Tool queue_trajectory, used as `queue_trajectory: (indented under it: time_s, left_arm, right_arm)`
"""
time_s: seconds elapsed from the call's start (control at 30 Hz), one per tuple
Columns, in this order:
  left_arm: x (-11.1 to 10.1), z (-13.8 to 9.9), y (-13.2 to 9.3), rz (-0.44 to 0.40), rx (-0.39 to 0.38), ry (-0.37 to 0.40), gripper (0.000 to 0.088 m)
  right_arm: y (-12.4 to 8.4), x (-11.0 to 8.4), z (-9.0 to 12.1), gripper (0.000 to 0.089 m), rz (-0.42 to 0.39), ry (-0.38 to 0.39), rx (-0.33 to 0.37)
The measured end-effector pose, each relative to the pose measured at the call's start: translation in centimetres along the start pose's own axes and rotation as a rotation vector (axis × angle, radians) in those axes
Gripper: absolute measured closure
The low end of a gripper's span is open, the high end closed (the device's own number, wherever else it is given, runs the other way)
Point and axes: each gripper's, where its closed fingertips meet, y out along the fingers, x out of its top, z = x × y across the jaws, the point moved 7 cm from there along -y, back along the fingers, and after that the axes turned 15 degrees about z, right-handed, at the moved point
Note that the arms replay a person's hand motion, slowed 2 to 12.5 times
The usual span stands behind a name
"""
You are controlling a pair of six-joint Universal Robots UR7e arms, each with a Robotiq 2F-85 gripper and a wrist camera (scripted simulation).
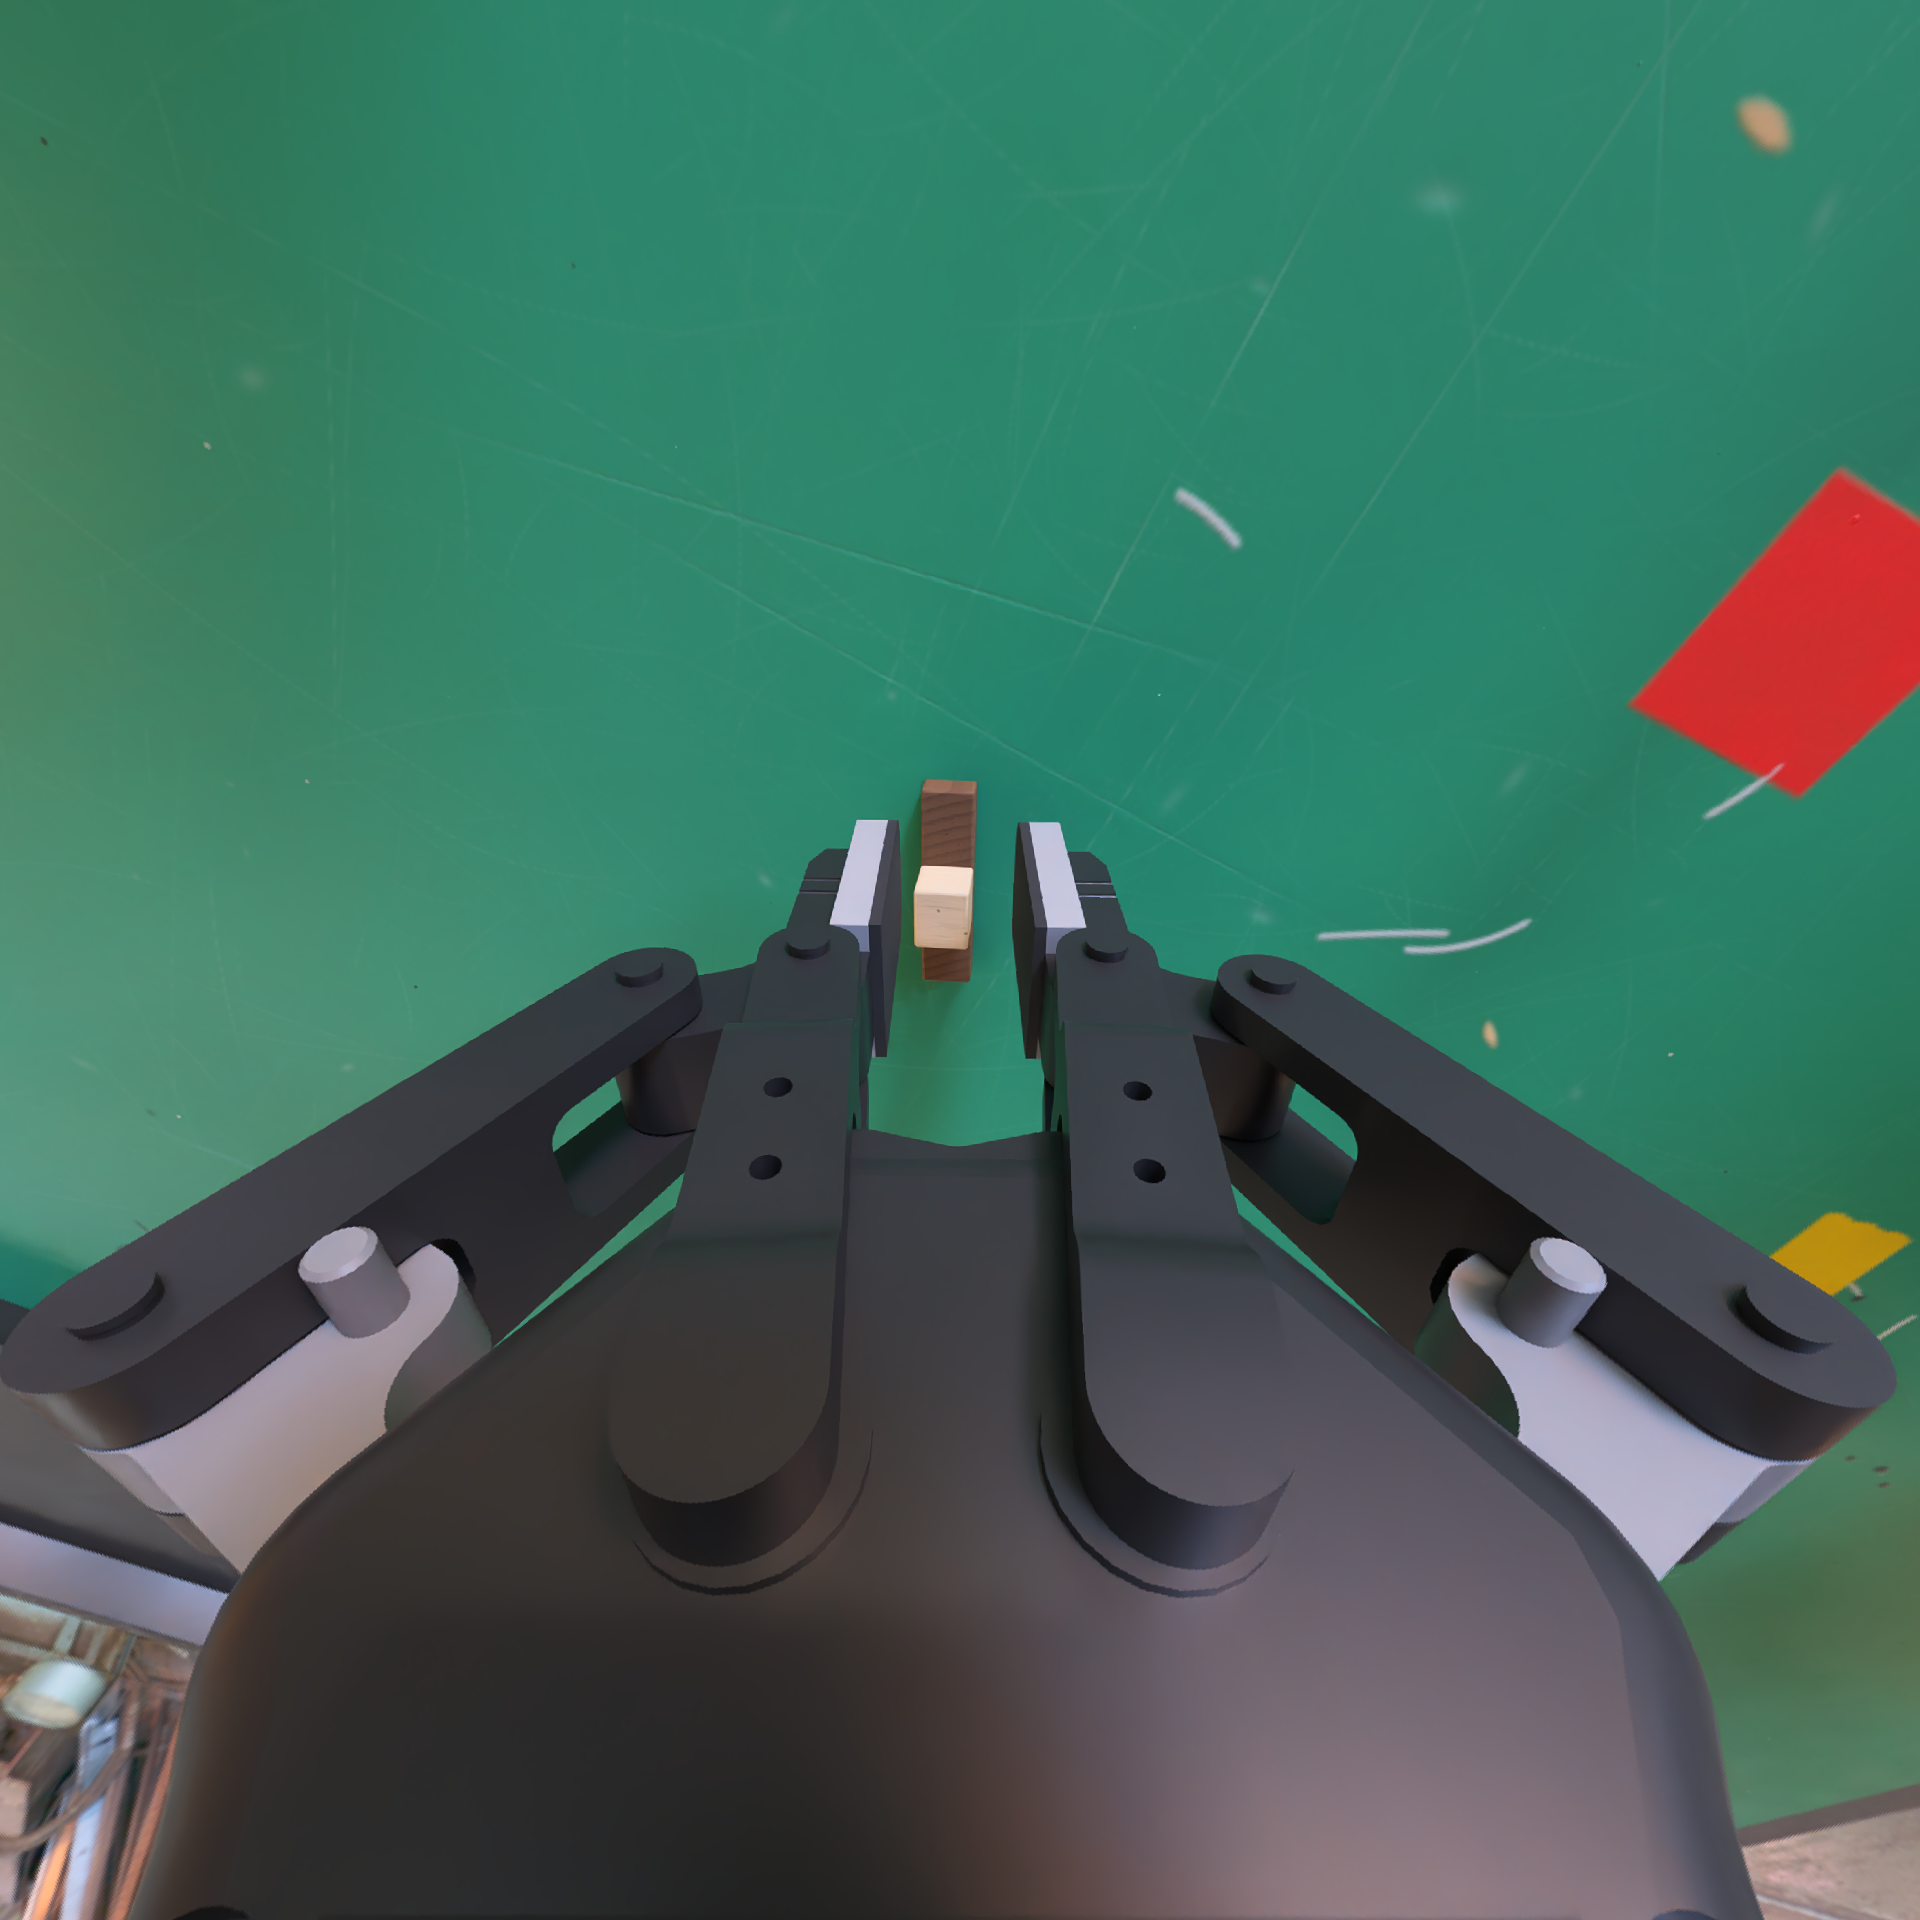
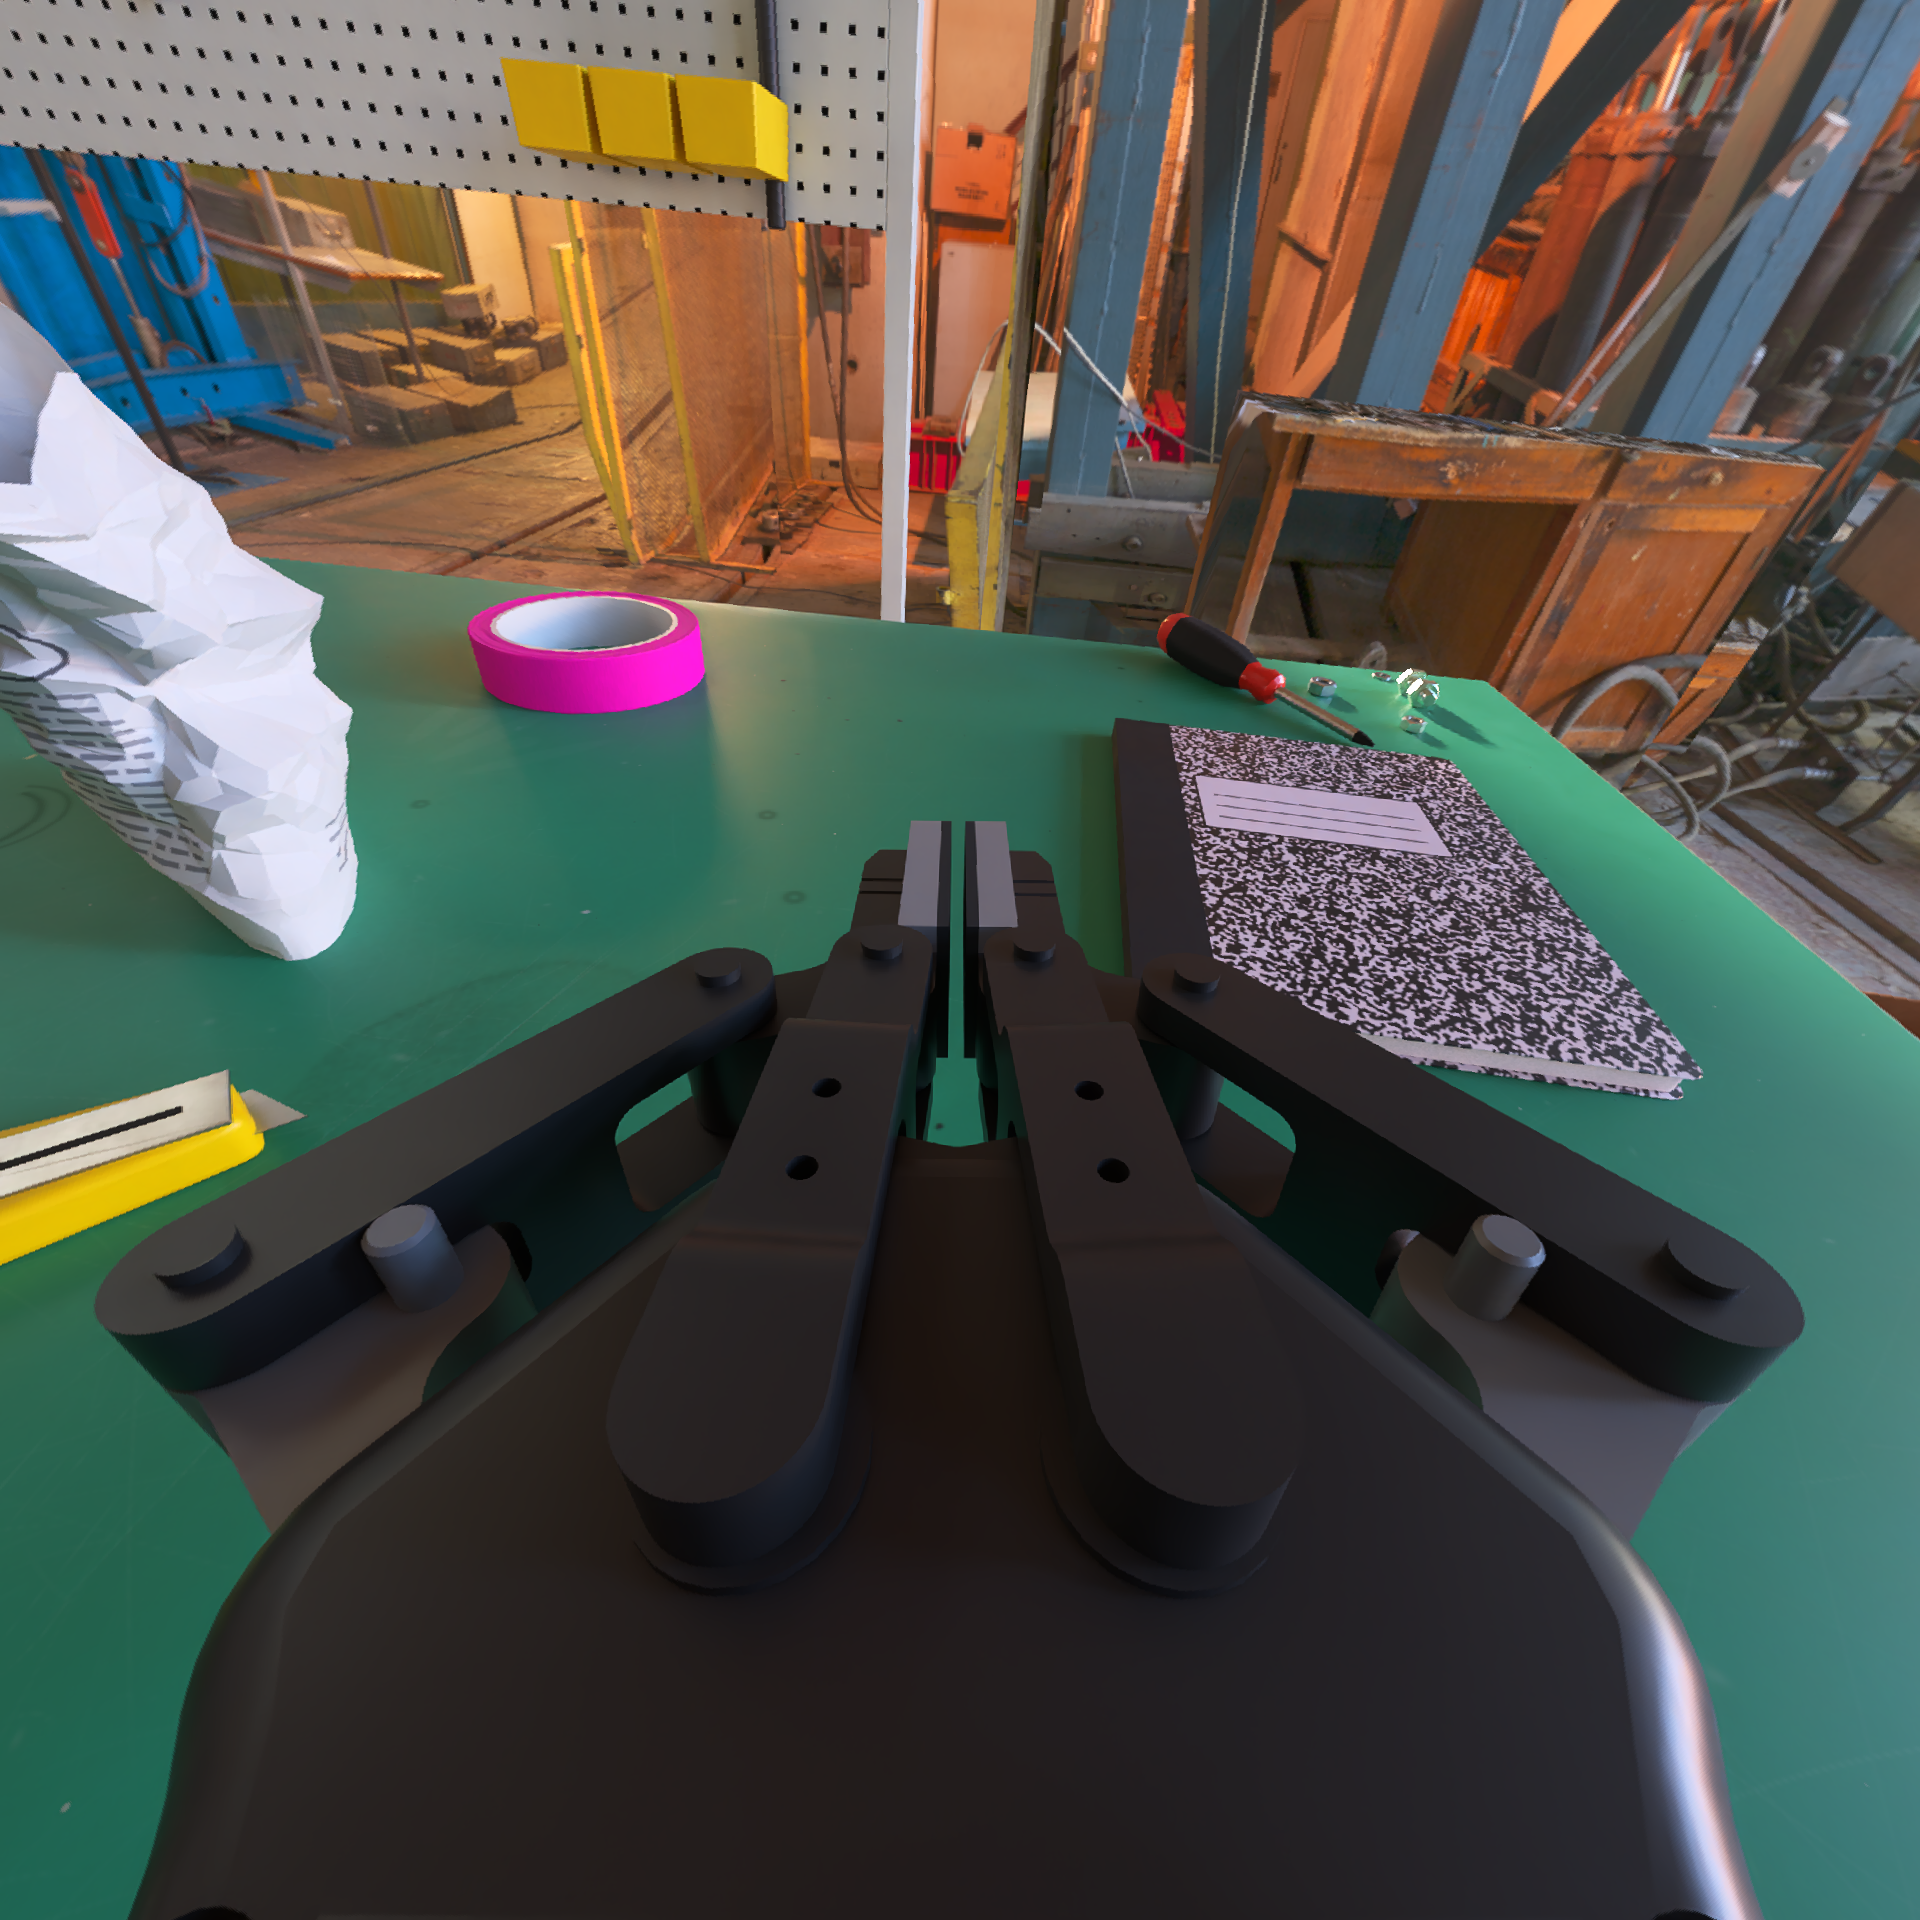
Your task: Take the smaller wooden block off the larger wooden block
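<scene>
In the left wrist view, a small pale wooden block sits on top of a longer dark brown wooden block lying on the green table. My left gripper looks straight down at them, open, with one finger on each side of the pale block and a gap on both sides. In the right wrist view, my right gripper is shut and empty, low over the green table. The blocks do not show in that view.
A red patch and a yellow patch lie on the table right of the left gripper. Near the right gripper: a speckled notebook, pink tape roll, screwdriver, crumpled white paper, yellow utility knife.
</scene>
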Motion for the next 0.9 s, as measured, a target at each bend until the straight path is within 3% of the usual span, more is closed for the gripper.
queue_trajectory:
  time_s: [0.43, 0.9]
  left_arm:
    - [-0.3, 0.2, 0.1, 0.002, 0.003, -0.002, 0.0669]
    - [-1.0, 0.7, -1.0, -0.081, -0.007, -0.023, 0.0678]
  right_arm:
    - [0.1, 0.0, 0.0, 0.087, 0.005, 0.001, 0.001]
    - [0.1, -0.1, 0.0, 0.087, 0.007, 0.006, 0.006]
